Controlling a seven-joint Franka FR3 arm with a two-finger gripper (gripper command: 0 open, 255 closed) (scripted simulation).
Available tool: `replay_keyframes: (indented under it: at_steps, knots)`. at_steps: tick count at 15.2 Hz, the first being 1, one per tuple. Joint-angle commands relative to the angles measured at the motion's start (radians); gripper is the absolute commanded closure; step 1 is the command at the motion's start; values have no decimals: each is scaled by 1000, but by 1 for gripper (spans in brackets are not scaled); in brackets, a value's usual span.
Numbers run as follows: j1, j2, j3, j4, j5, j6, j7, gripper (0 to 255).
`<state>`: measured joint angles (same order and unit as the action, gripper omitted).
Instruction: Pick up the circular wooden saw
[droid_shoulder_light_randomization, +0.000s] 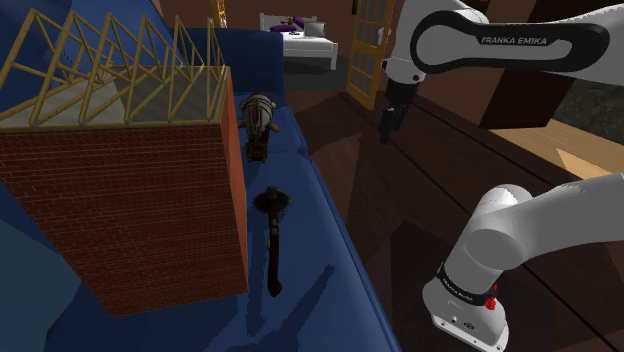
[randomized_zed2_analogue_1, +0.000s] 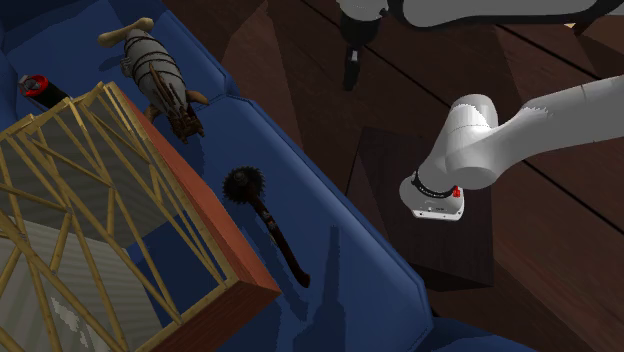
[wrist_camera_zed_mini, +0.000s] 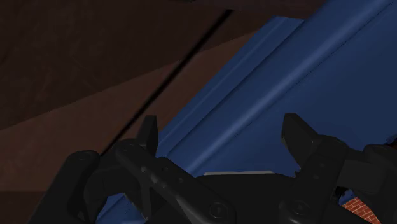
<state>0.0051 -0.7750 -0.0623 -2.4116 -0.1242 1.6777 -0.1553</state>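
currently: gripper (droid_shoulder_light_randomization: 386, 124) hangs over the dark plank floor (droid_shoulder_light_randomization: 420, 200), off the edge of the blue cushioned surface (droid_shoulder_light_randomization: 325, 290). in the wrist view the two black fingers (wrist_camera_zed_mini: 148, 132) stand wide apart with nothing between them; beyond them, the blue edge meets brown floor.

saw (droid_shoulder_light_randomization: 273, 243): dark, round toothed head on a long thin handle. lies flat on the blue surface, just beside the brick-sided block (droid_shoulder_light_randomization: 130, 200). head end points toward a grey-brown strapped bundle (droid_shoulder_light_randomization: 258, 114) further along the cushion, apart from it. saw and gripper well apart.

second exterior view: saw (randomized_zed2_analogue_1: 270, 228) runs diagonally, alongside the block's red edge. block (randomized_zed2_analogue_1: 215, 235) carries an open frame of pale timber rafters on top. bundle (randomized_zed2_analogue_1: 155, 68) sits past the head end. a small red-and-black cylinder (randomized_zed2_analogue_1: 38, 87) lies beyond the block.

shoulder view background: white bed (droid_shoulder_light_randomization: 300, 42) and a yellow-framed door (droid_shoulder_light_randomization: 365, 50).
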Motion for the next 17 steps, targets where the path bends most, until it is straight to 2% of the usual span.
replay_keyframes:
  at_steps: [1,9,17]
  knots:
    - [0,0,0,0,0,0,0,0]
    - [17,53,171,-79,161,91,343,0]
    - [28,224,338,-56,300,230,671,0]
